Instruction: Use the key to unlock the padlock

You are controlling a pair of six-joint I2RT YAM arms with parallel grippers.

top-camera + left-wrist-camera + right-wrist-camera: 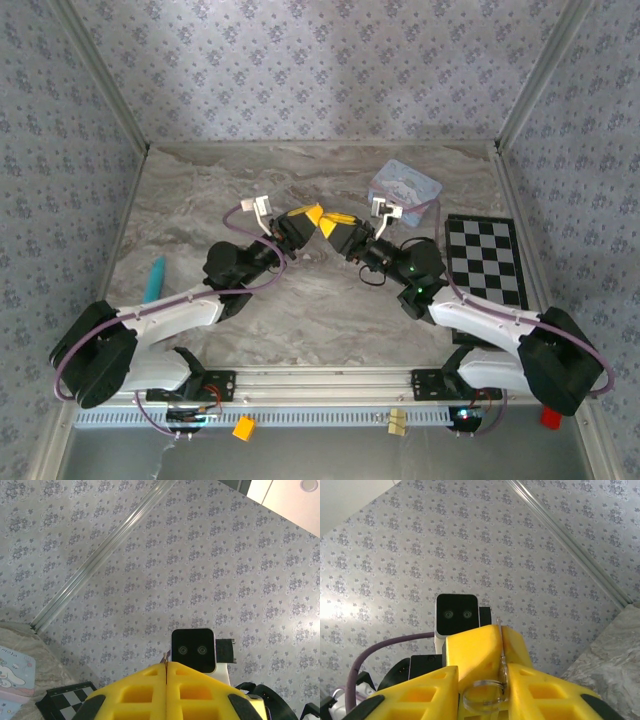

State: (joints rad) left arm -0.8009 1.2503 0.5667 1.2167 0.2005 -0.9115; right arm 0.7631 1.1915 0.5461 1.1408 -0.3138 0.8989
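Over the veined, marble-look worktop's [320,315] middle, the left fingers [142,680], blocky yellow with square pockets, are clenched flat together; facing them, the right fingers [470,652] are closing around a thin metal key [502,655] edge-on, with its round wire ring [481,696]; a pale blue tin [405,186] sits near the far right corner

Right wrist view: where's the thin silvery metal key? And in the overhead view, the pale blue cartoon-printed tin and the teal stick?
thin silvery metal key [502,650]: right wrist view, mid-blade.
pale blue cartoon-printed tin [405,186]: top view, lid centre.
teal stick [154,279]: top view, mid-length.
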